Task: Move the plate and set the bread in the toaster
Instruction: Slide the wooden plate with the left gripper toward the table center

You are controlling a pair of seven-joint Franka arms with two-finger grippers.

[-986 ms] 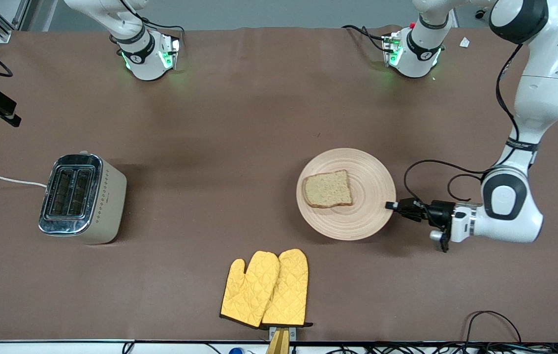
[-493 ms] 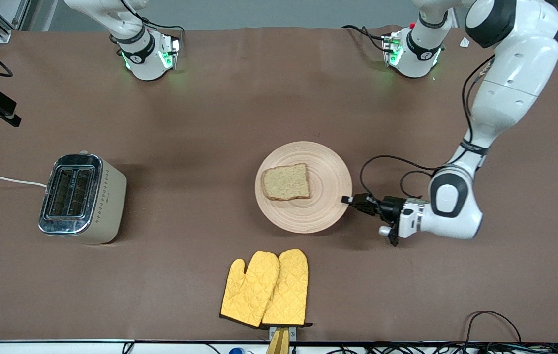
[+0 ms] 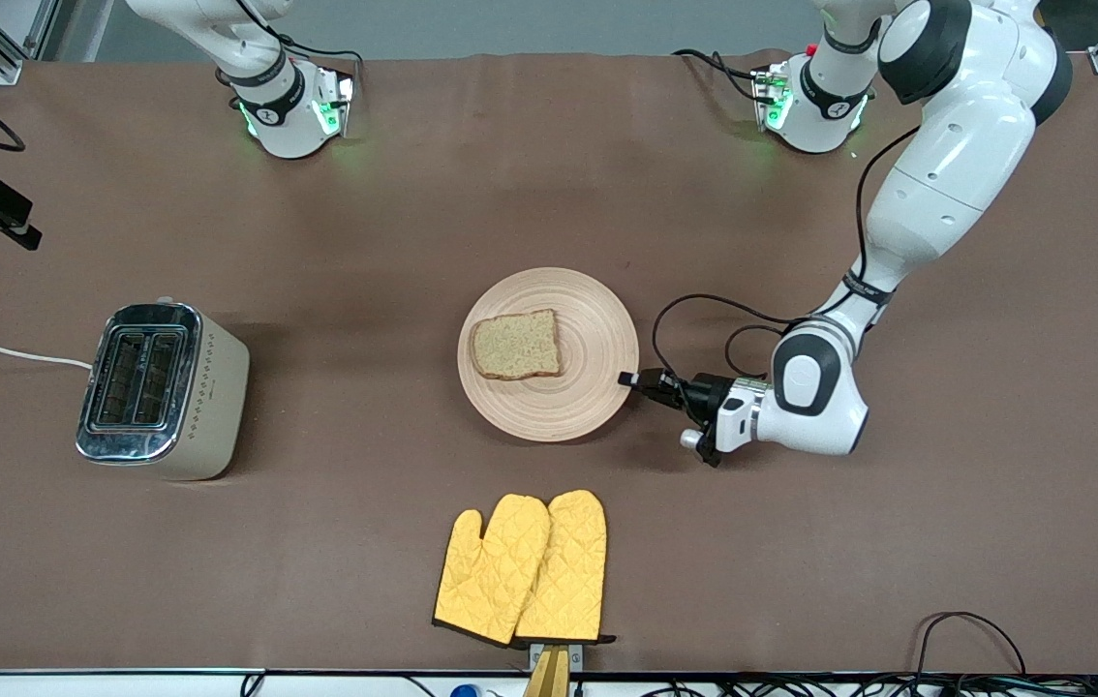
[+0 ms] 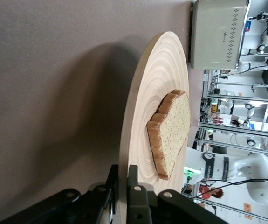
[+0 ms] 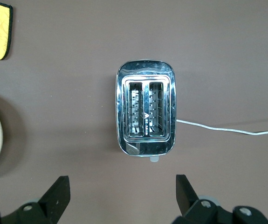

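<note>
- Wooden and pale, the plate (image 3: pixel 549 354) is held a little above the brown bench (image 3: pixel 510 194), near its middle, well apart from the toaster (image 3: pixel 162 390), which stands toward the right arm's end of the bench.
- On the plate rests the bread (image 3: pixel 516 345), a speckled brown slice with a darker crust, lying flat on the part of the plate toward the toaster.
- The left hand (image 3: pixel 634 379) is low at the plate's rim on the side toward the left arm's end of the bench; in the left wrist view its fingers (image 4: pixel 134 193) are drawn narrow with the rim of the plate (image 4: pixel 143 121) between them, pinching it.
- The bread (image 4: pixel 171 132) in that view lies just past the pinched rim, with the cream, dotted side of the toaster (image 4: pixel 217 35) farther off.
- The right hand (image 5: pixel 120 196) is at the left edge of the front view; its wrist view looks straight down on the toaster (image 5: pixel 146 114), with its fingers (image 5: pixel 59 193) spread wide and holding nothing. The right arm waits.
- The toaster's chrome top shows two slots, and a white cord (image 5: pixel 227 129) runs from it across the bench.
- A pair of yellow oven mitts (image 3: pixel 522 569) lies nearer to the front camera than the plate, apart from it.
</note>
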